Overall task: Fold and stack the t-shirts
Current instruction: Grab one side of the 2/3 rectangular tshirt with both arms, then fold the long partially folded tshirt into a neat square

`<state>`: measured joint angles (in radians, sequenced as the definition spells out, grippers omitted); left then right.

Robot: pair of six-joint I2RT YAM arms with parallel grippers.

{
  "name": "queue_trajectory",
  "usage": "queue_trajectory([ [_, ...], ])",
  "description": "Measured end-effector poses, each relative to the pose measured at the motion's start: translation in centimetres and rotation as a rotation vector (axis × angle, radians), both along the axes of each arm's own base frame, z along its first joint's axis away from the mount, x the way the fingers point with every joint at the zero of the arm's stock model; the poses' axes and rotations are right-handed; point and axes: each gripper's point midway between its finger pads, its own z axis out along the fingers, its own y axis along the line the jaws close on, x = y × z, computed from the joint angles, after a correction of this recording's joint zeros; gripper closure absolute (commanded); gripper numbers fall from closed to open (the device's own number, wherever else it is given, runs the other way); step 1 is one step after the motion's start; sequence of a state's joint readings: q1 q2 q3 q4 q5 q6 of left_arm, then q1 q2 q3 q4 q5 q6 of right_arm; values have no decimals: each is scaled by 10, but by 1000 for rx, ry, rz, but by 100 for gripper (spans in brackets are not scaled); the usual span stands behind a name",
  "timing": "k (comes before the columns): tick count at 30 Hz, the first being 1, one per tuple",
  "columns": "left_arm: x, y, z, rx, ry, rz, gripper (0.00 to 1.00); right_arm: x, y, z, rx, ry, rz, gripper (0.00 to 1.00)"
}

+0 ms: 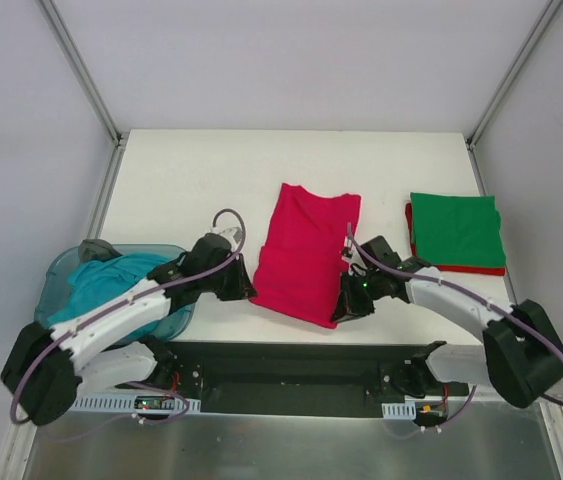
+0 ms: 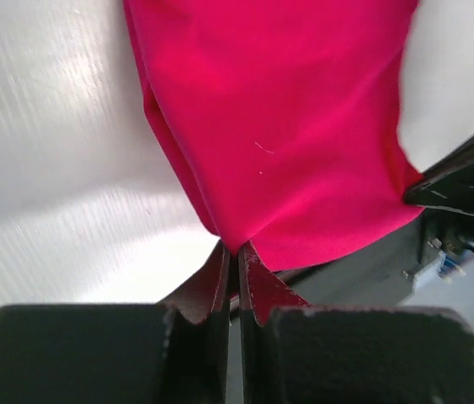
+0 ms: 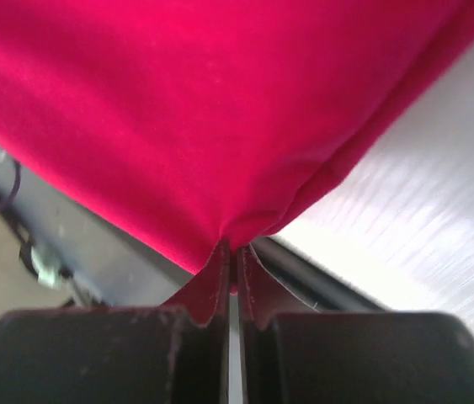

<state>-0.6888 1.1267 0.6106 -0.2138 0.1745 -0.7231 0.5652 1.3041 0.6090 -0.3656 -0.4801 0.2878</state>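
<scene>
**Table**: carries all the cloth you work on.

**Red shirt**: lies flat between your two grippers and runs away from the fingertips as a long, narrow panel. The sleeves appear to be tucked in. Its near hem, the edge closest to both pairs of fingers, is raised slightly off the surface. Judged from this, the lengthwise folds are done and the crosswise fold is in hand.

**Green shirt**: folded, resting on a lower red shirt, well outside the right fingers. This is probably the stack you are building.

**Teal shirt**: bunched in the tub, outside and behind the left fingers, and not yet folded.

**Left gripper**, **right gripper**: each takes one near corner of the red shirt, so that the hem rises level and the panel can double over without skewing.

**Fingers**: both pairs are clenched almost to touching. Only a thin pinch of red cloth sits at the very tips, and nothing else is touched.
</scene>
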Motion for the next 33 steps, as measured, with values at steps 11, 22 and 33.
queue_trajectory([
  [11,-53,21,81,-235,-154,-38,100,-88,11,95,288,30,257,99],
  [22,-55,20,96,-244,-150,-51,100,-102,10,124,362,6,235,99],
  [33,-6,2,104,-153,-212,-15,100,-47,-3,132,246,-152,60,99],
])
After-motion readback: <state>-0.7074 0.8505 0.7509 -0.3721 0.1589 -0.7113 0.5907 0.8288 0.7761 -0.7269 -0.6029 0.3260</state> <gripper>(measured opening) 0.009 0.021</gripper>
